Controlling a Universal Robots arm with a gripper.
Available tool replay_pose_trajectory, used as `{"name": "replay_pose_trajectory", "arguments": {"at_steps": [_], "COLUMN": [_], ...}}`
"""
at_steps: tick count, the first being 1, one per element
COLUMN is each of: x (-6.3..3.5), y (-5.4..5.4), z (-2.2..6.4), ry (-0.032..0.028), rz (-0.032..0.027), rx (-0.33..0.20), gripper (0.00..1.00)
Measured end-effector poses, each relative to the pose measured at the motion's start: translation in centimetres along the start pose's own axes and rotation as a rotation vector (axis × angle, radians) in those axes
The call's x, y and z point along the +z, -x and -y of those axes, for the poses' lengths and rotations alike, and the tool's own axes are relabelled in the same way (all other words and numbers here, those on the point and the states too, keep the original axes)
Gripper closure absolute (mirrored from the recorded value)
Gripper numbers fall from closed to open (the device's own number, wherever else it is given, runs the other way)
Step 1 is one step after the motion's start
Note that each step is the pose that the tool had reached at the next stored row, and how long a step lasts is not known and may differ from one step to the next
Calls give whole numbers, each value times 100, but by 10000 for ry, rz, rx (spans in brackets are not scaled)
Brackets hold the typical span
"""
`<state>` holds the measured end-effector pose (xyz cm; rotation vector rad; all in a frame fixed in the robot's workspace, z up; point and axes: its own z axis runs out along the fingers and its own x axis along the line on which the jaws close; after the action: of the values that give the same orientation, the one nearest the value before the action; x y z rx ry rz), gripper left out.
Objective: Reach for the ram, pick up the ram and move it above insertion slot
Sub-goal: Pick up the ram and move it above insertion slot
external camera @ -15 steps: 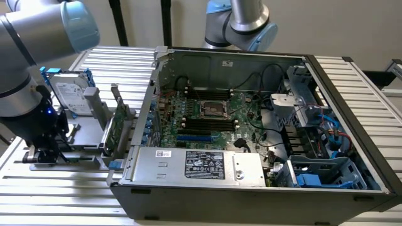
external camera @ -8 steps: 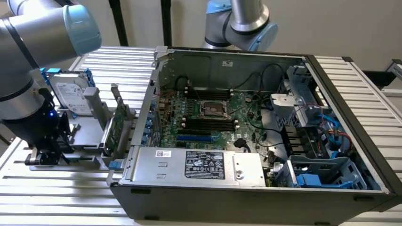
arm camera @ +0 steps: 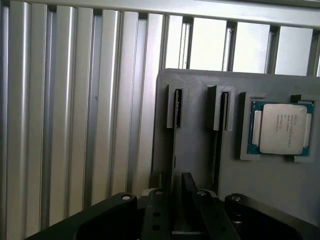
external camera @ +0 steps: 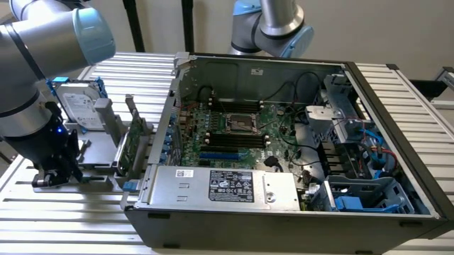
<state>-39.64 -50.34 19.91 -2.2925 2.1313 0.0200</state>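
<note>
On the slatted aluminium table [external camera: 64,223], the open computer case [external camera: 284,231] takes up most of the exterior view. Its motherboard [external camera: 241,114] is bare to the camera, and a grey power supply [external camera: 220,186] sits along the near wall. My arm [external camera: 42,48] comes in from the exterior view's left and bends down outside the case. It reaches to the grey parts fixture [external camera: 95,159] that sits beside the case on that side.

A silver hard drive [external camera: 76,109] stands upright at the back of the fixture. A green expansion card [external camera: 135,141] stands on edge between the drive and the case wall. The gripper [external camera: 53,172] is low at the near end of the fixture, well away from the case.

In the wrist view, the fixture plate [arm camera: 260,190] has two long grooves, each ending in a raised bracket. A processor chip [arm camera: 280,129] lies flat in a pocket beside them. The gripper [arm camera: 177,182] sits over the groove farther from the chip.

A thin dark edge runs along that groove and into the gripper. I take it for the ram [arm camera: 173,150], seen edge-on and seated in the fixture. I cannot make out whether the gripper is closed on it or simply straddles it.
</note>
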Motion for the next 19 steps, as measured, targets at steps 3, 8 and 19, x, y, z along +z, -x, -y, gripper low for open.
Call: {"name": "replay_pose_trajectory", "arguments": {"at_steps": [3, 8, 19], "x": [0, 2, 1], "y": [0, -1, -2], "z": [0, 9, 18], "ry": [7, 7, 8], "rz": [2, 4, 3], "rx": [0, 39, 364], "gripper": [87, 87, 87]}}
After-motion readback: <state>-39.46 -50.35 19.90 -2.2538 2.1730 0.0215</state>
